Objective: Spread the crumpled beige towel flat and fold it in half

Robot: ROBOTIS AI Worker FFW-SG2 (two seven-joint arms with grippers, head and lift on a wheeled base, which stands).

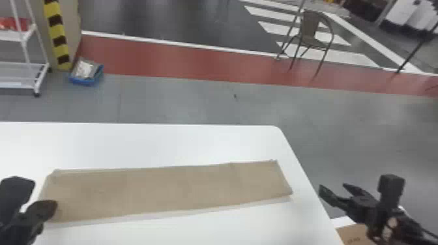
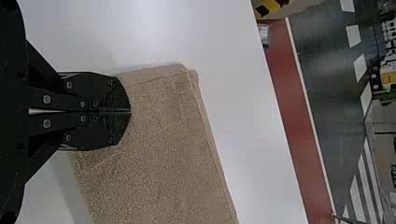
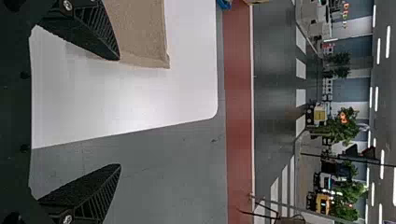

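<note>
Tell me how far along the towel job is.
Looks done: the towel is spread in a flat strip, its layered edges suggesting the fold. In hand: no cloth visibly lifted; the left gripper is shut over one end, the right gripper open beyond the table's edge. Remaining: perhaps evening the edges.

Beige towel: flat, long strip, on white table.
I record the towel lying lengthwise from left to right, my left gripper at its left end. My right gripper, fingers apart, shows past the table's right edge. Floor beyond: white rack and blue tray at left, chair at right.
</note>
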